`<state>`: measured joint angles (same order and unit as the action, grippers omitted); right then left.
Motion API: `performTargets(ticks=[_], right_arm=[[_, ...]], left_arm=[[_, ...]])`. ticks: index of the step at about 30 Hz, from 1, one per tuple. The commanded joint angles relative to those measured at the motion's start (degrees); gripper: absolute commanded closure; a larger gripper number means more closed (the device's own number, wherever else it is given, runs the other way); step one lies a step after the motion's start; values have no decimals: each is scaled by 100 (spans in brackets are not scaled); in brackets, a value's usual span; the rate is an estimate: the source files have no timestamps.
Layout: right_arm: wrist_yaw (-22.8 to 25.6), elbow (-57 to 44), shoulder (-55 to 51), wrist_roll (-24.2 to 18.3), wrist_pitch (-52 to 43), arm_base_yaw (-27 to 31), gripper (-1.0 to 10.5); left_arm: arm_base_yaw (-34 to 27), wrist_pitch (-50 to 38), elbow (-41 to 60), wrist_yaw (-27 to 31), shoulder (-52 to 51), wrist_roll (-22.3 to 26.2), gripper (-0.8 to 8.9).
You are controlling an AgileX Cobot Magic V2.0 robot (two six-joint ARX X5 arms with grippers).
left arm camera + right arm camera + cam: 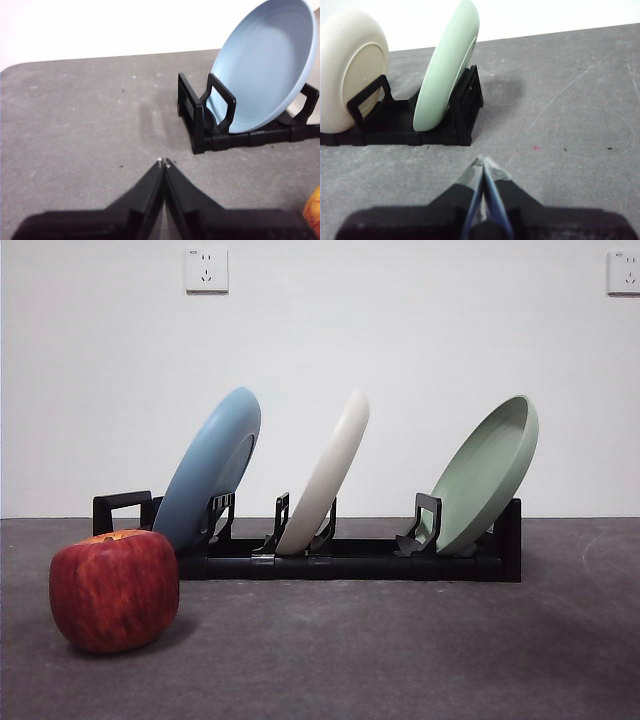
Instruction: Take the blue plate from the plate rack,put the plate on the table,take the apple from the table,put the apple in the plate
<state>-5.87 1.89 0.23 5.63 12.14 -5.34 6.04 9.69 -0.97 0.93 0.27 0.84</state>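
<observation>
White wall stands behind a dark grey bench (400,660), with two sockets high up. On the bench the rack (350,562) holds three leaning plates: the blue plate (205,472) at the 9 o'clock end, a cream plate (327,472) in the middle, a green plate (488,472) at the 3 o'clock end. The apple (114,590) sits on the bench in front of the blue plate, just beside the rack. Nothing has been picked up yet. The left gripper (164,162) hangs over bare bench near the blue plate's end of the rack, pinched tight and holding nothing; the right gripper (483,161) is pinched tight too, near the green plate. I think the left one should open wide, take the blue plate by its top rim, and lift along the lean so it does not catch the divider or bump the apple. Both arms are out of the front view, and the blue plate's bottom edge hides behind the apple and rack.
</observation>
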Motion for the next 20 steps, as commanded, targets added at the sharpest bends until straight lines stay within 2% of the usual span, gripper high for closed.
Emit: performTargets(ticks=[1, 5, 8, 11, 14, 20], right_arm=[[0, -81, -11, 188, -17, -4, 946], [0, -63, -13, 680, -31, -4, 947], [2, 11, -11, 1110, -46, -4, 955], [22, 186, 46, 1263, -48, -4, 957], [31, 442, 232, 1294, -44, -4, 958], [20, 1152, 1080, 1294, -28, -4, 957]], left_arm=[[-15, -33, 76, -232, -17, -380, 817], [-15, -37, 72, -841, -17, -715, 821], [-15, 4, 37, -898, -15, -1246, 821], [-15, 175, -125, -968, 44, -1738, 821], [-15, 284, -380, -1176, 225, -1779, 821], [-15, 297, -1104, -1182, 1163, -1729, 821]])
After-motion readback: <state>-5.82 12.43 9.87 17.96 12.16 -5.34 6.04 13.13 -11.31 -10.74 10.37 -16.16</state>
